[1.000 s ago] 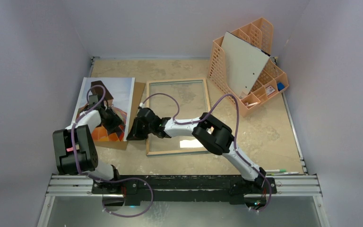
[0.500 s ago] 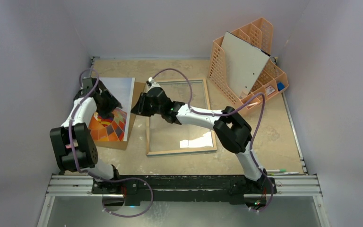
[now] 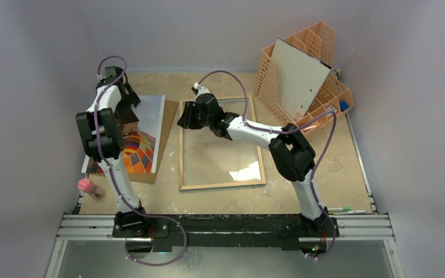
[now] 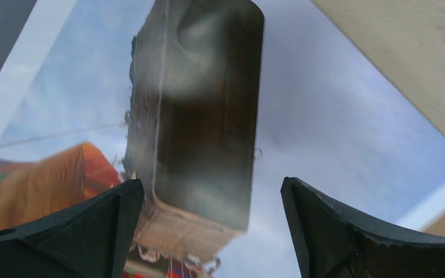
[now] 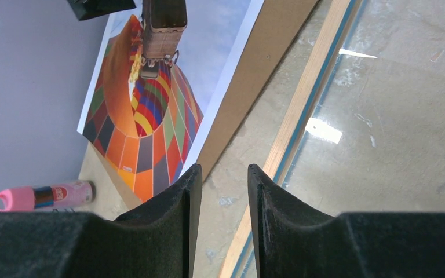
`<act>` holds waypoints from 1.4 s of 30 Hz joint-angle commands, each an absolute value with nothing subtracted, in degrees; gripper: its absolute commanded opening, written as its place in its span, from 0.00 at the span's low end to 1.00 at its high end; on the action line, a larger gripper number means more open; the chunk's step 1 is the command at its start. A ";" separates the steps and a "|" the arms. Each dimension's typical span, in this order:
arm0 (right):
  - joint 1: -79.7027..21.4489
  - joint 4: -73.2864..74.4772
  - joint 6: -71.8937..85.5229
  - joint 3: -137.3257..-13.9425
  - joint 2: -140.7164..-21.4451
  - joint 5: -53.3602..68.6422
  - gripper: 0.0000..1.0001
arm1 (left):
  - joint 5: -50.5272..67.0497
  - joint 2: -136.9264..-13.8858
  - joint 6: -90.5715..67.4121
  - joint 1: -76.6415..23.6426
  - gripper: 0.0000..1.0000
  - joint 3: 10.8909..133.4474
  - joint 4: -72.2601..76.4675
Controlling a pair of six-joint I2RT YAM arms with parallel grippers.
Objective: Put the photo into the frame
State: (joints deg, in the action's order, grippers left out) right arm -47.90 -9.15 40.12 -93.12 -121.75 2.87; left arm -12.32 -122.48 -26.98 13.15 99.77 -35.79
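My left hand (image 4: 208,191): spread wide over photo (image 4: 336,116), left of frame (image 3: 223,185).
My right hand (image 5: 221,174): slightly apart, empty.
Plan: pinch photo's edge.

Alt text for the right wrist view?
The right gripper, slightly parted and empty, hovers over bare table between the brown backing board and the frame's wooden rim. The balloon photo lies on the board at left; a pink-capped tube lies at lower left.
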 commanded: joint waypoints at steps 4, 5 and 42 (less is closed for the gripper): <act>-45.82 -7.04 35.60 -95.07 -119.10 5.98 0.38 | -25.91 -128.96 -20.98 15.11 0.95 111.02 -37.38; -45.45 -6.91 35.60 -94.74 -119.12 6.27 0.38 | -26.88 -129.19 -20.30 15.42 0.95 111.40 -37.05; -43.78 -1.81 42.00 -112.52 -135.69 10.11 0.42 | 2.17 -124.06 -27.46 5.98 0.82 74.12 -32.98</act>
State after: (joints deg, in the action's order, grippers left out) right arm -43.70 -2.09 40.58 -106.48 -133.58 8.93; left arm -9.21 -118.04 -21.98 7.62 81.08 -21.61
